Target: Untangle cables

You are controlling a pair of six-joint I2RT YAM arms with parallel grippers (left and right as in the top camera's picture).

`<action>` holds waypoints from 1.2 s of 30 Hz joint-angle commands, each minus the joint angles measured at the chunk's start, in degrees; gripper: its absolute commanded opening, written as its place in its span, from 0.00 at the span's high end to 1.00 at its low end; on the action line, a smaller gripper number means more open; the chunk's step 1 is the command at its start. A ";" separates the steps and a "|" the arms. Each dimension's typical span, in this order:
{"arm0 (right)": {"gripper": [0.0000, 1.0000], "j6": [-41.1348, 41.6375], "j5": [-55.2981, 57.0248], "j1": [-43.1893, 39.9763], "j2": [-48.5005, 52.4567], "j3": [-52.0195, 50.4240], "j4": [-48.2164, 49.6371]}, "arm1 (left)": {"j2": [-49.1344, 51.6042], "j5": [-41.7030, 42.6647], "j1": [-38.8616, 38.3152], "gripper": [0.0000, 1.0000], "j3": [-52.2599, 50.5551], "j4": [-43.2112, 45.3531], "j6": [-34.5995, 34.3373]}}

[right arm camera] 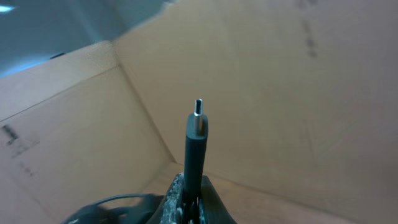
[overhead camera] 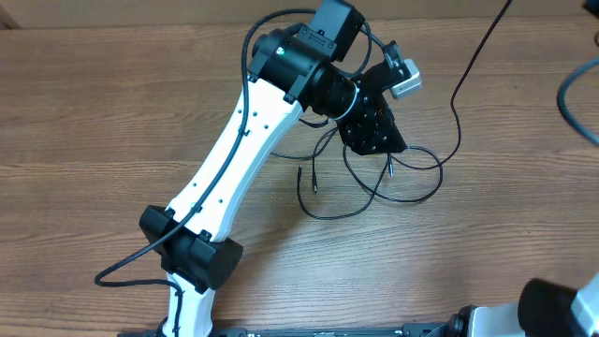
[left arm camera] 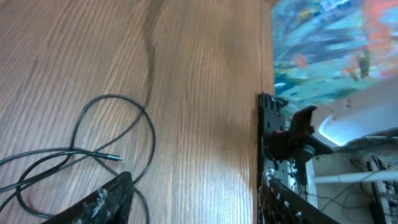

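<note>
The cables (left arm camera: 113,96) are seen lying on the wooden table (overhead camera: 112,112) as loose, overlapping loops just beneath and beside the left gripper (overhead camera: 382,140). Part of the tangle is hidden under that gripper in the overhead view. One thin strand (overhead camera: 456,94) is led off towards the far edge and is cut off by the frame. A small connector tip (left arm camera: 112,157) is made out among the loops.

In the left wrist view both fingers are shown, one at the lower right and one at the lower left and above the strands. A gap is seen between them, so the jaws are partly spread.

The right gripper (right arm camera: 189,202) is pressed together on a black cable plug (right arm camera: 196,140), which is held upright with its metal tip uppermost. Behind it cardboard walls (right arm camera: 280,93) are seen. The cord below this plug is hidden by the fingers.
</note>
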 commanded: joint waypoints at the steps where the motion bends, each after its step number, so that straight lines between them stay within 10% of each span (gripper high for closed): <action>1: 0.96 -1.90 1.55 1.05 3.21 0.02 0.20 | -0.85 4.28 -1.14 0.34 0.31 0.20 4.48; 30: 0.96 -0.37 -8.48 7.30 5.66 0.04 3.28 | 1.99 -29.57 -7.37 0.39 -1.84 23.19 -16.57; 34: 0.96 0.70 -12.96 7.34 5.64 0.04 3.74 | 2.43 -29.40 -7.34 0.43 -1.95 29.35 -19.85; 36: 0.96 1.75 -14.71 7.34 5.64 0.04 4.42 | 2.64 -29.66 -7.10 0.64 -1.97 31.06 -20.63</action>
